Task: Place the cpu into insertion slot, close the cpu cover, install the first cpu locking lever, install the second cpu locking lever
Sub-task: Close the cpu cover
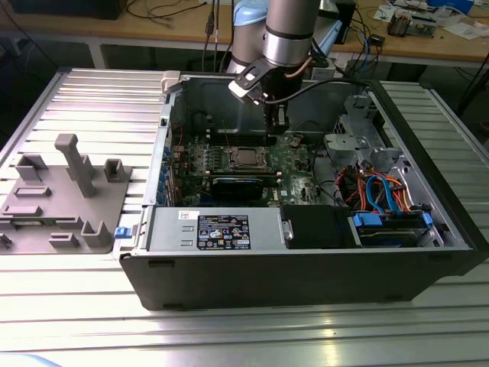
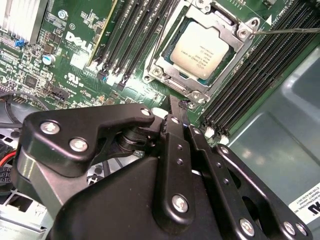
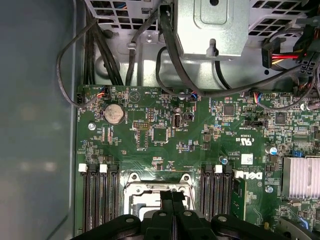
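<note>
Lab: cluttered workbench [image 1: 168, 32], aluminium-profile table [image 1: 69, 321].

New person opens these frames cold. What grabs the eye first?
The open computer case on the ribbed metal table, with the arm's gripper low inside it over the green motherboard. In the second wrist view the silver cpu stands out, seated in its socket with the cpu cover framing it, just beyond the shut black fingertips.
</note>
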You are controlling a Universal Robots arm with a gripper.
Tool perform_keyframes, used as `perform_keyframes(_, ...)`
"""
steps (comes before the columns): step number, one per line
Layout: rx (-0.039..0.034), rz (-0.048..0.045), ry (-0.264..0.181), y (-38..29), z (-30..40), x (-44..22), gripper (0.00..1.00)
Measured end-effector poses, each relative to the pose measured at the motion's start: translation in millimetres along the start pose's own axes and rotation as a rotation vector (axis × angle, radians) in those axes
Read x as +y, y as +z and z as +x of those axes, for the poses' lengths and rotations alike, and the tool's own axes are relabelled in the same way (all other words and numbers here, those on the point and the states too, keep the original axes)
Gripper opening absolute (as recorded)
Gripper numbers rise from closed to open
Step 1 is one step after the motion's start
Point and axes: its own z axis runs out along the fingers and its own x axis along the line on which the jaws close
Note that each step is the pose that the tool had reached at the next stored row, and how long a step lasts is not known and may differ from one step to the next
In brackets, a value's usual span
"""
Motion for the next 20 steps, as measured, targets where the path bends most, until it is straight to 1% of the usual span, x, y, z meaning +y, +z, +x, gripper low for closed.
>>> perform_keyframes(5, 0.0001, 0.0, 0.0, 0.0, 0.0, -0.1, 0.11)
perform_keyframes(8, 0.0001, 0.0, 0.0, 0.5, 0.1, -1.4, 0.11)
perform_keyframes(11, 0.0001, 0.0, 0.0, 1.4, 0.2, -3.9, 0.11)
perform_keyframes(14, 0.0001, 0.0003, 0.0, 2.7, 0.4, -8.2, 0.11)
perform_keyframes(16, 0.0002, 0.0014, 0.0, 4.6, 0.6, -11.8, 0.11)
perform_keyframes(20, 0.0002, 0.0033, 0.0, 9.1, 0.9, -14.6, 0.11)
